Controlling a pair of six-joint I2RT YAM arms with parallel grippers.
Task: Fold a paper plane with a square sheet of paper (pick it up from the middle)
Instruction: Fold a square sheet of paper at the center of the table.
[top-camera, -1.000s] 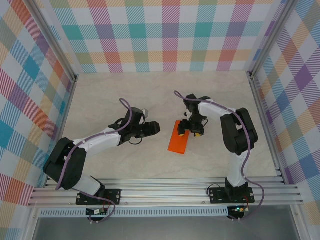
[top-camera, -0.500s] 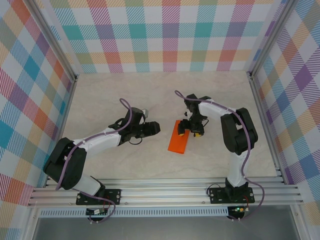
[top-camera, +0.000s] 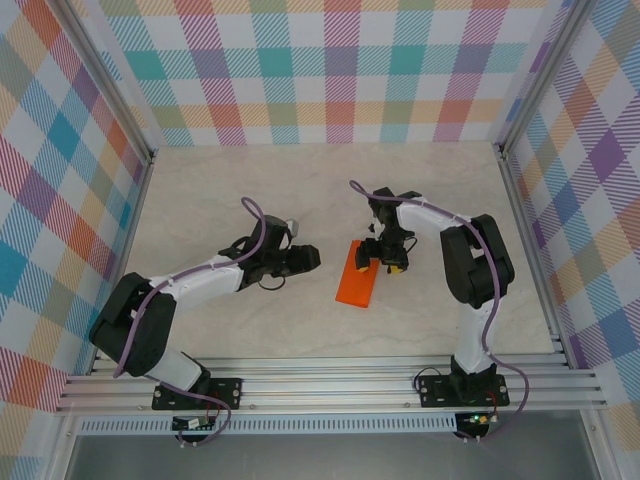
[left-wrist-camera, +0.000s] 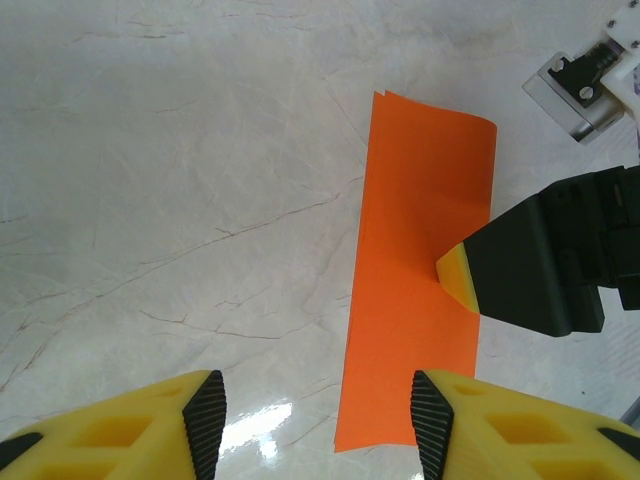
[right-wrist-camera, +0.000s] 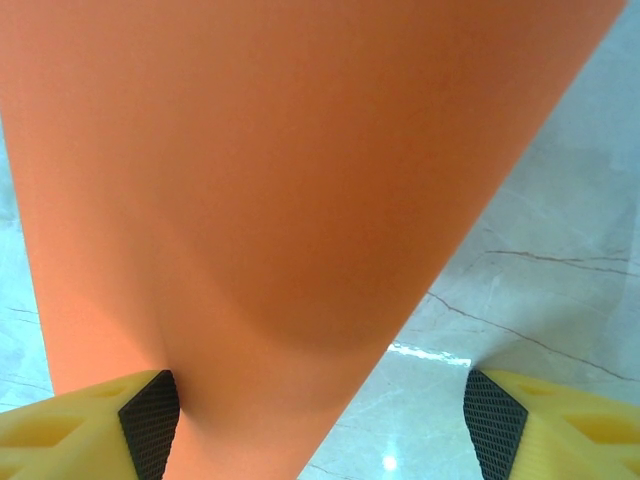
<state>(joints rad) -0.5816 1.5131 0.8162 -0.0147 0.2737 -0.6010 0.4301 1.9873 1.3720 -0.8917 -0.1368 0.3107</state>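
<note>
Although the square sheet of paper (top-camera: 357, 277) lies doubled into a narrow rectangle just right of the table's (top-camera: 220, 190) centre, no nose or wing folds show, so most of the plane looks left to do. The right claw (top-camera: 380, 258) sits spread wide astride the sheet's right long edge, one fingertip (left-wrist-camera: 455, 275) over its face. The left claw (top-camera: 308, 257), jaws apart and empty, hovers at the sheet's 9 o'clock, pointing toward it.
</note>
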